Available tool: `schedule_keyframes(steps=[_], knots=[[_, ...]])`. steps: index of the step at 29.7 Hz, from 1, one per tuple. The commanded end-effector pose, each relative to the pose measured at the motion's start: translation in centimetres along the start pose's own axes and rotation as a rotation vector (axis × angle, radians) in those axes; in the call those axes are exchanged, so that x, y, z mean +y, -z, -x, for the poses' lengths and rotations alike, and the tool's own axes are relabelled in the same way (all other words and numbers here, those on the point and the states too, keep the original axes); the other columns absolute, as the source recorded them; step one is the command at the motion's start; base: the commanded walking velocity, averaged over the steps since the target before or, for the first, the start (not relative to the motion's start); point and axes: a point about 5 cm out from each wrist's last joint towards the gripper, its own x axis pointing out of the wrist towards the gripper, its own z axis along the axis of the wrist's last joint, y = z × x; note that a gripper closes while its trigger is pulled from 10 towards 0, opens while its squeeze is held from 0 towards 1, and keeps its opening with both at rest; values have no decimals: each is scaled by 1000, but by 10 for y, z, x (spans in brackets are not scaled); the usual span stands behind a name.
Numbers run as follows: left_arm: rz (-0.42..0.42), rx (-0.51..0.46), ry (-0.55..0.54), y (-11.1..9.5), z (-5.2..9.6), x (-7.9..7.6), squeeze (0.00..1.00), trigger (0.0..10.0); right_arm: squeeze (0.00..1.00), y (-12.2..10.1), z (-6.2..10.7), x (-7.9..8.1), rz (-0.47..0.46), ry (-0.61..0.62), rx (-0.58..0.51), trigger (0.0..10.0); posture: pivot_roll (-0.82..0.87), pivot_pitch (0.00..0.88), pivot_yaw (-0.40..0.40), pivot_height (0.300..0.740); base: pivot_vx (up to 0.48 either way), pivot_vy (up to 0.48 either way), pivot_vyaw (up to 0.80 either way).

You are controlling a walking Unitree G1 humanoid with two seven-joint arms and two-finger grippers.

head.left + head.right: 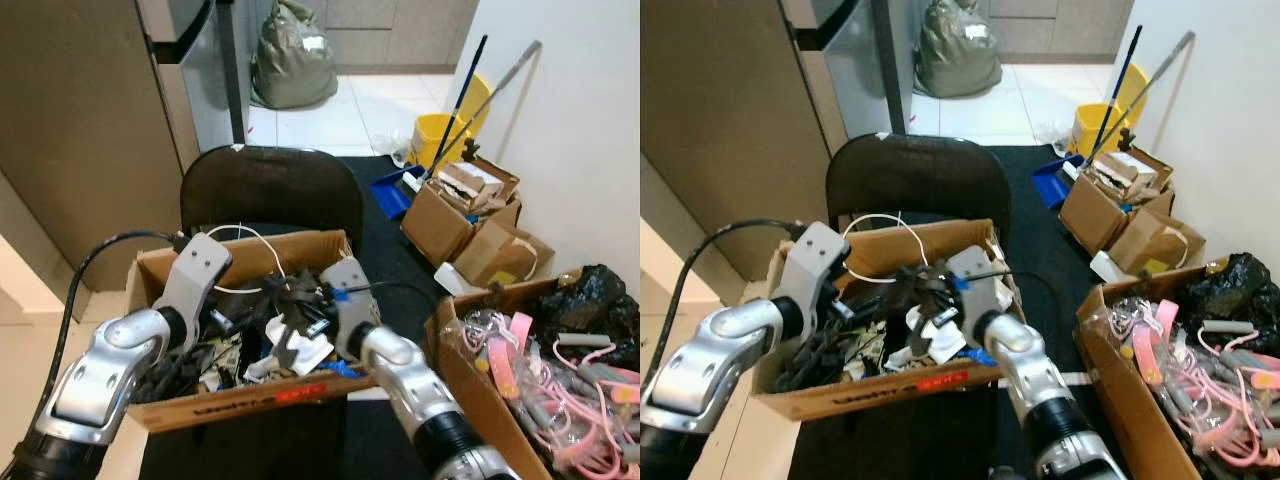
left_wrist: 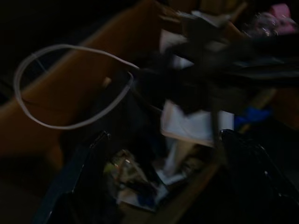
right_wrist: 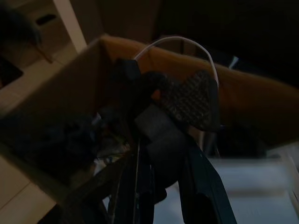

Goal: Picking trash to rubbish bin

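A cardboard box (image 1: 240, 405) full of cables, paper scraps and other trash stands on a black chair (image 1: 270, 185). My left gripper (image 1: 213, 332) reaches down into the box's left side; in the left wrist view its fingers (image 2: 79, 186) stand open over the clutter with nothing between them. My right gripper (image 1: 290, 300) is over the middle of the box, shut on a black tangled piece of trash (image 1: 278, 288), which the right wrist view shows as a dark lump with a mesh part (image 3: 187, 100). A white cable loop (image 1: 250, 235) arcs over the back wall.
To the right stands an open box (image 1: 470, 395) of pink cables with a black bag (image 1: 600, 300) behind it. Further back are small cardboard boxes (image 1: 460, 220), a blue dustpan (image 1: 395, 190), a yellow bucket (image 1: 440, 135) and a tied sack (image 1: 290, 60). A brown cabinet (image 1: 80, 130) stands left.
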Motion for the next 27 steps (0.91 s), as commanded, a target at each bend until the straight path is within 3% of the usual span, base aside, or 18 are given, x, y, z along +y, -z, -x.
schedule_keyframes(steps=[1,8,13,15,16,17,22,25,26,27], knots=[[-3,53,26,5,4,-4,0,10000,0,-2,-7,0,-3,25,-5,10000,50,162,-1,740,0,0,0],[20,89,31,3,7,-9,0,10000,0,-28,-26,4,-30,35,-71,10000,63,166,-9,740,0,0,0],[12,120,13,6,8,-9,0,10000,0,-31,-31,6,5,24,-68,10000,64,170,-12,740,0,0,0],[14,124,2,6,8,-8,0,10000,31,-30,-31,5,-42,0,-75,10000,64,170,-16,740,0,0,0],[16,124,1,6,9,-8,0,10000,914,-31,-30,4,-72,-10,-85,10000,64,170,-16,740,0,0,0],[18,125,0,6,9,-8,0,10000,1000,-32,-30,4,-116,-22,-97,10000,63,168,-16,740,0,0,0],[22,124,1,4,7,-10,0,10000,1000,-39,-34,20,-300,-204,-142,10000,57,160,-12,740,0,0,0],[23,119,2,2,5,-10,0,10000,1000,-40,-35,31,-336,-310,-132,10000,55,154,-11,740,0,0,0],[22,117,2,2,4,-11,0,10000,0,-38,-35,35,-331,-326,-117,10000,55,149,-12,740,0,0,0],[22,117,2,2,4,-11,0,10000,0,-38,-35,35,-331,-326,-117,10000,55,149,-12,740,0,0,0]])
